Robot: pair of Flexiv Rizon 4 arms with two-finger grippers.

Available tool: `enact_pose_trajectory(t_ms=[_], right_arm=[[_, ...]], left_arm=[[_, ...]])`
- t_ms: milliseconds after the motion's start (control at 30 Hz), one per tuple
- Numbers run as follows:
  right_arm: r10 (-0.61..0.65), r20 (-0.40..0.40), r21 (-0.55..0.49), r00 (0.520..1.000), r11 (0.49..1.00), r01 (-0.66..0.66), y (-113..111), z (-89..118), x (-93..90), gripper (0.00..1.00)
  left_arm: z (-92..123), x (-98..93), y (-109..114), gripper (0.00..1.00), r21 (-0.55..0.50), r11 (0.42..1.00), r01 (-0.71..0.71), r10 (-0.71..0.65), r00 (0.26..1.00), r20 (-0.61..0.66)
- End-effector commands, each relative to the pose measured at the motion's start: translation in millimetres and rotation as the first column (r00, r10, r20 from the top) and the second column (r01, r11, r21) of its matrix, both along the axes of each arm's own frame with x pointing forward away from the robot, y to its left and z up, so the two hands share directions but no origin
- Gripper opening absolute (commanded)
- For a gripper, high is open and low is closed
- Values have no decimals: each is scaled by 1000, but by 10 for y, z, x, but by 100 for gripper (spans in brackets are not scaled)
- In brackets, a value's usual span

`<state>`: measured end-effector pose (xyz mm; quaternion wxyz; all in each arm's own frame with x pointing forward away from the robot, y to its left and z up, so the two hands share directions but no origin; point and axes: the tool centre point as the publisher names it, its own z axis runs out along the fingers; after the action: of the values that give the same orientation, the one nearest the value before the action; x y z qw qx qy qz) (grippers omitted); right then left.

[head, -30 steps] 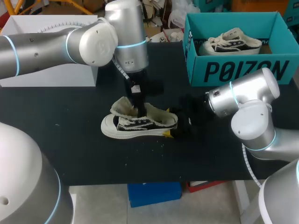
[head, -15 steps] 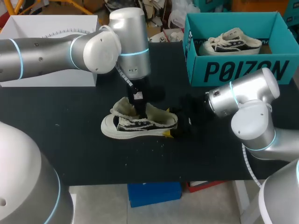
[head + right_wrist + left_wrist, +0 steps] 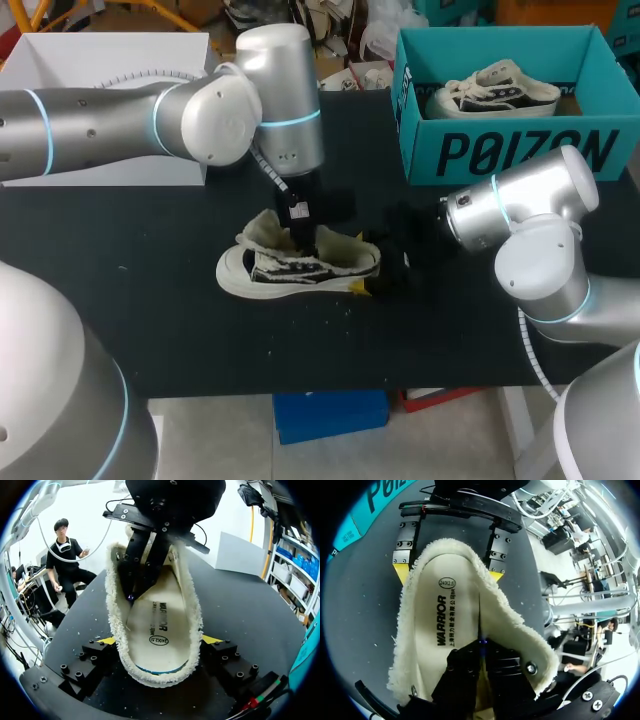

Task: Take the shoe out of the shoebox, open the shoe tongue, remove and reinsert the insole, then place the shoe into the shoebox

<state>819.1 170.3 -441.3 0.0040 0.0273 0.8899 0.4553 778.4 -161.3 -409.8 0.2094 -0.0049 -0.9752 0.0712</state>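
Note:
A black-and-white sneaker (image 3: 300, 268) with a fleece lining lies on the black table, toe to the left. My left gripper (image 3: 303, 240) comes down into its opening. In the left wrist view its fingers (image 3: 481, 662) stand almost together, tips down on the printed insole (image 3: 447, 615), which lies flat inside. My right gripper (image 3: 372, 268) is at the heel. In the right wrist view its yellow-tipped fingers (image 3: 157, 640) press the heel from both sides, with the left gripper (image 3: 132, 596) ahead over the insole (image 3: 160, 620). The teal shoebox (image 3: 520, 150) stands at the back right.
A second sneaker (image 3: 495, 90) lies inside the teal shoebox. A white box (image 3: 100, 48) stands at the back left, behind my left arm. Bare black tabletop (image 3: 150, 320) lies in front of the shoe and to its left.
My left arm has shifted a little to the right, its gripper still inside the shoe. The shoe and my right arm have stayed put.

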Motion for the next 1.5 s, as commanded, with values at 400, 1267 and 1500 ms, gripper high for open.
enact_pose_trajectory(t_ms=[400, 1267, 1500], right_arm=[[-3, -1, 0, 1000, 1000, 3, 11, -13, 15, 0], [-3, -1, 0, 1000, 1000, 3, 11, -13, 15, 0], [-3, -1, 0, 1000, 1000, 3, 11, -13, 15, 0]], left_arm=[[-97, -63, 28, 38, 150, 984, -99, 71, 981, 181], [-194, 79, 232, 34, 278, 934, -222, 24, 819, 574], [-176, 161, 311, 38, 217, 965, -151, 15, 851, 525]])
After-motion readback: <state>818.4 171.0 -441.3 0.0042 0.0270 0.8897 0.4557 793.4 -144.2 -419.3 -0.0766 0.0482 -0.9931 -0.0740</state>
